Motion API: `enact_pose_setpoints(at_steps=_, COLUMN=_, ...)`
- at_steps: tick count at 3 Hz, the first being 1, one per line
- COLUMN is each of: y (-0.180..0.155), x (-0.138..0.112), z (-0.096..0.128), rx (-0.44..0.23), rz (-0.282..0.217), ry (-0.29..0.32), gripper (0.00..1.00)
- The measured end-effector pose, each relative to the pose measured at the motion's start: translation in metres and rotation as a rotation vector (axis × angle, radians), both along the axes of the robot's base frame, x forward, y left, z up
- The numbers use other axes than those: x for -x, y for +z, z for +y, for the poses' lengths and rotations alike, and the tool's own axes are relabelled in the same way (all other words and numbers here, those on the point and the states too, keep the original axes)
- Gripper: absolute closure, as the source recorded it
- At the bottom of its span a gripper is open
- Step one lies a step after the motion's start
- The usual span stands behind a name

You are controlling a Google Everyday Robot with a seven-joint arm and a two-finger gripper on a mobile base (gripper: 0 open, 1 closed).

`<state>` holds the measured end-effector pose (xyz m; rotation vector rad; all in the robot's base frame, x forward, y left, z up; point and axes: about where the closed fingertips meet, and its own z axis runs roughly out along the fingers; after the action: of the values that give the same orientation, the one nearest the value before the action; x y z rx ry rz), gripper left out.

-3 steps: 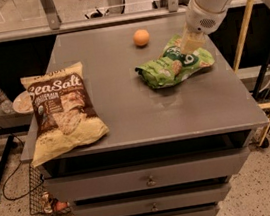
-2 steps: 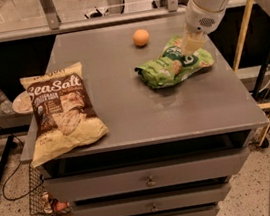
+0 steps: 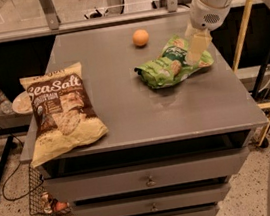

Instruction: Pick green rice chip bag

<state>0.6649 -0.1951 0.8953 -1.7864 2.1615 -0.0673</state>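
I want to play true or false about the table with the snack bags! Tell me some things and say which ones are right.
1. The Sea Salt bag lies at the left front of the grey cabinet top. True.
2. The green rice chip bag sits on top of the Sea Salt bag. False: they lie well apart, with the green bag on the right side.
3. The gripper is at the right end of the green rice chip bag. True.
4. The round orange thing is down on the floor. False: it is on the cabinet top, just behind the green bag and a little to its left.
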Motion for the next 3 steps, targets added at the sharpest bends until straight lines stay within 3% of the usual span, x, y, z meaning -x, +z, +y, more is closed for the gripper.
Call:
enact_pose_setpoints(at_steps=1, y=-0.005, x=-0.001, z=0.005, rx=0.011, rz=0.023, ry=0.025, gripper=0.0)
enact_pose_setpoints(at_steps=3, y=-0.039, x=0.0, z=0.021, rx=0.056, rz=0.1, ry=0.074, gripper=0.0)
